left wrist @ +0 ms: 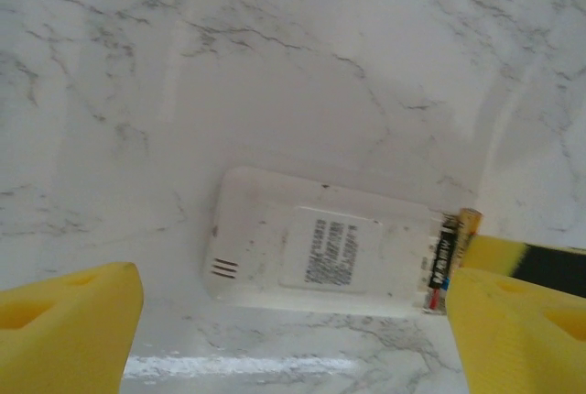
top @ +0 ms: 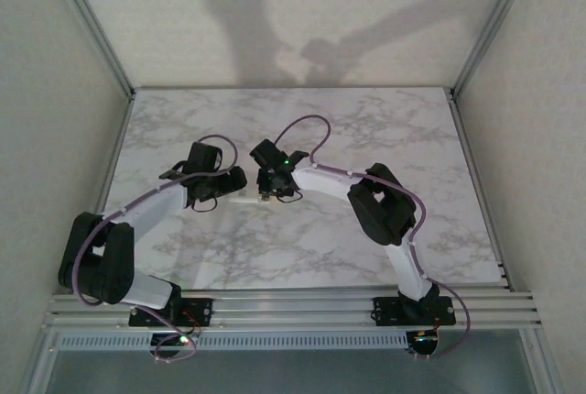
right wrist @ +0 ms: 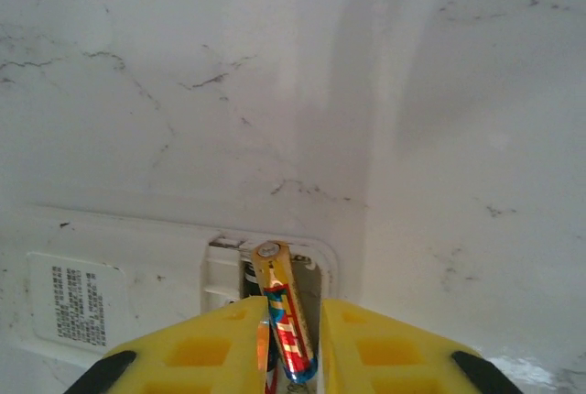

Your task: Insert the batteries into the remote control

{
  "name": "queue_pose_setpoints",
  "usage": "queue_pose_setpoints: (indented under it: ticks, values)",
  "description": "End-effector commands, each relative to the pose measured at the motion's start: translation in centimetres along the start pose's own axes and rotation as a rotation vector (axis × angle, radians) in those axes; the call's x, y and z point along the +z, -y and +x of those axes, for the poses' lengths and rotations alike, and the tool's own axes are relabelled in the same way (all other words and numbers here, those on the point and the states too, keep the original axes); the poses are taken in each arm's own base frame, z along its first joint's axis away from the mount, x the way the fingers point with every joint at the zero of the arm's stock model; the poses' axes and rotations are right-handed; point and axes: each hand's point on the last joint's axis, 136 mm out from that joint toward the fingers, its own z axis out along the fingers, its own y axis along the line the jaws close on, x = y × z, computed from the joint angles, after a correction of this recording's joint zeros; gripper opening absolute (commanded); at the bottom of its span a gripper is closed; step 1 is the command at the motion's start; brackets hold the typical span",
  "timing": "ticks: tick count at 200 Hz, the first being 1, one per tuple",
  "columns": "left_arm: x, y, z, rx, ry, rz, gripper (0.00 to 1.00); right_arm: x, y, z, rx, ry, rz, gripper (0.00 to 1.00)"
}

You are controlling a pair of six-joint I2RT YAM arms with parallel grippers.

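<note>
Jaws of the right gripper (right wrist: 291, 316) pinch mid-body a likely light, stiff, slippery gold-and-red cylindrical battery (right wrist: 282, 307) above the white plastic remote (left wrist: 265, 247); the left gripper (left wrist: 288, 284) stands wide, empty.

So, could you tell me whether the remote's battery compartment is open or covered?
Open. The right wrist view shows the uncovered compartment at the end of the remote, with a battery held over it by the right gripper.

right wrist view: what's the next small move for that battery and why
Probably lower the battery flat into the remote's open compartment: the right gripper holds it tilted over the slot, not yet seated.
</note>
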Motion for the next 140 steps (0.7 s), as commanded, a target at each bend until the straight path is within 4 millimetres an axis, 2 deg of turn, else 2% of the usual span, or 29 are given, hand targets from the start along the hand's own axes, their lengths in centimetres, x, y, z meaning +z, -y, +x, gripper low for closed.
queue_pose_setpoints:
  ticks: [1,24,73,140]
  values:
    - [0.7,-0.8,-1.2,0.018,0.007,-0.055,0.83,-1.3,-0.6,-1.1,-0.053,0.039,0.022,0.25]
    - [2.0,-0.6,-0.9,0.032,-0.042,-0.044,0.78,-0.9,-0.7,-1.4,-0.067,0.026,0.019,0.28]
    - [4.3,-1.2,0.1,0.041,-0.118,-0.069,0.74,0.6,-0.7,-1.4,-0.061,-0.012,0.015,0.27]
    - [5.2,-1.1,1.8,0.016,-0.164,-0.023,0.6,1.5,-0.1,-0.5,-0.033,-0.048,0.024,0.19]
